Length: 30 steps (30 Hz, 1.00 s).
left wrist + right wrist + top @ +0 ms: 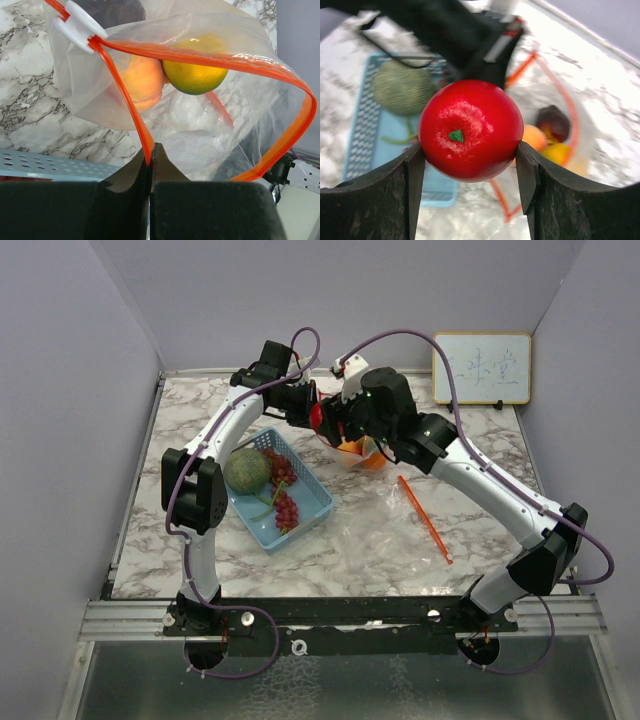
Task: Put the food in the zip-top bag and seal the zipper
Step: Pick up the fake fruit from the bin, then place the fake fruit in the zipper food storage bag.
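My right gripper [470, 170] is shut on the red tomato [470, 129] and holds it above the open mouth of the clear zip-top bag [385, 515]. My left gripper [151, 150] is shut on the bag's orange zipper rim [127, 102] and holds it up. Inside the bag lie the peach [142, 80], the orange [196, 70] and the dark purple fruit [553, 122]. The green netted melon [247, 470] and red grapes [284, 490] lie in the light-blue basket [315, 502]. The white slider [80, 25] sits on the zipper.
A small whiteboard [481, 368] leans on the back wall at the right. The basket stands left of centre on the marble table [470, 440]. Grey walls close in both sides.
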Available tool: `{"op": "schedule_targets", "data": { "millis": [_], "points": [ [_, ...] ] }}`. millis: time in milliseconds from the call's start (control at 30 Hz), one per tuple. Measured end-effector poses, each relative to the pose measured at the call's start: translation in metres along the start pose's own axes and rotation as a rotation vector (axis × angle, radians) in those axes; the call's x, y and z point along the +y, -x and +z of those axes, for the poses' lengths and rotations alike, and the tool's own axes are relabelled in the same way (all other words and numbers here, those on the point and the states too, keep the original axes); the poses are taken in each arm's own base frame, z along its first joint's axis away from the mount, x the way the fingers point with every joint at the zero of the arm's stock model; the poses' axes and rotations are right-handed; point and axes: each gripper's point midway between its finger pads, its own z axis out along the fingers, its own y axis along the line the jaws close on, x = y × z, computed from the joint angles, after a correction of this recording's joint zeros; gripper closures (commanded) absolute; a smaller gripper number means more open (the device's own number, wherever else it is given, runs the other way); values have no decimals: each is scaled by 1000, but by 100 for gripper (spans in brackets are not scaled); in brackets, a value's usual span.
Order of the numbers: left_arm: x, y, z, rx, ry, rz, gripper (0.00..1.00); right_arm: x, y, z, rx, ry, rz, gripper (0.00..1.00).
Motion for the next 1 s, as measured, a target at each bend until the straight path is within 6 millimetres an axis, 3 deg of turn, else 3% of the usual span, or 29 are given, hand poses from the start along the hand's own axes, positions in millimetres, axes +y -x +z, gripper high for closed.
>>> {"op": "schedule_targets", "data": {
  "millis": [133, 233, 433, 567, 633, 833, 1000],
  "points": [
    [0, 0, 0, 0, -1, 4, 100, -50, -2, 4, 4, -111, 38, 41],
    [0, 0, 0, 0, -1, 7, 100, -64, -9, 10, 19, -139, 49, 41],
    [-2, 2, -1, -4, -4, 10, 100, -73, -39, 36, 99, -144, 46, 39],
    [-6, 8, -5, -20, -8, 21, 100, -77, -56, 44, 150, -163, 25, 15],
    [-8, 11, -7, -31, -13, 24, 100, -83, -57, 43, 156, -189, 7, 1],
    [-16, 15, -8, -38, -36, 19, 100, -90, -54, 40, 156, -222, -30, 0],
    [-20, 17, -7, -46, -49, 14, 100, -91, -29, 34, 107, -225, -32, 0]
  ]
}}
